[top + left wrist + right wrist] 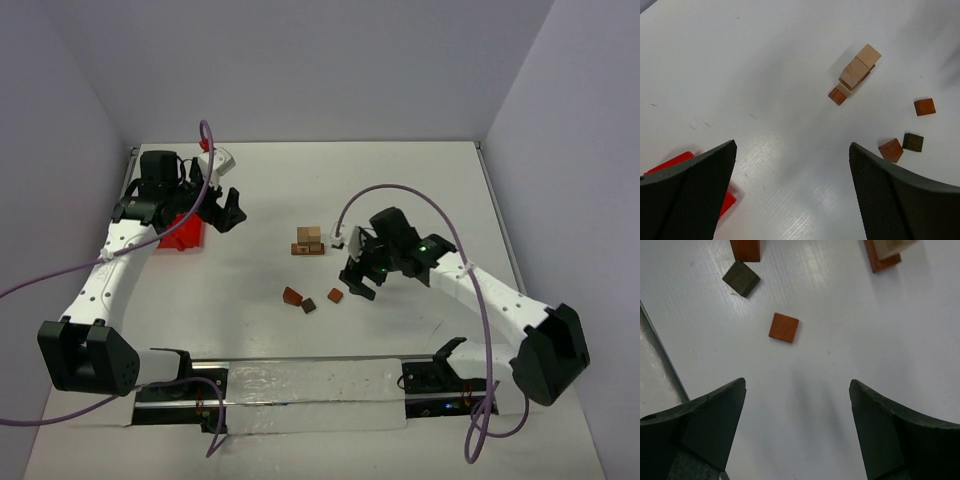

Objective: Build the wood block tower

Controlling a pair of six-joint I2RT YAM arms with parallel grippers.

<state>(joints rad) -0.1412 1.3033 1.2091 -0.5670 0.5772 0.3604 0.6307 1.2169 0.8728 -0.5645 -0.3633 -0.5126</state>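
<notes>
The wood block tower (309, 241) stands mid-table as a low stack of tan blocks on a reddish-brown bar; the left wrist view shows it as well (856, 75). Three loose wood blocks lie in front of it: a reddish one (292, 296), a dark one (309, 306) and a small reddish-brown one (336, 296). My right gripper (358, 285) hovers open just right of that last block (784, 327), with nothing between its fingers. Off at the left, my left gripper (228, 212) is open and empty, well away from the tower.
A red plastic bin (183, 232) sits under the left arm, its corner showing beside the left finger (670, 162). The table's near edge and rail (660, 365) run close to the right gripper. Purple cables loop over both arms.
</notes>
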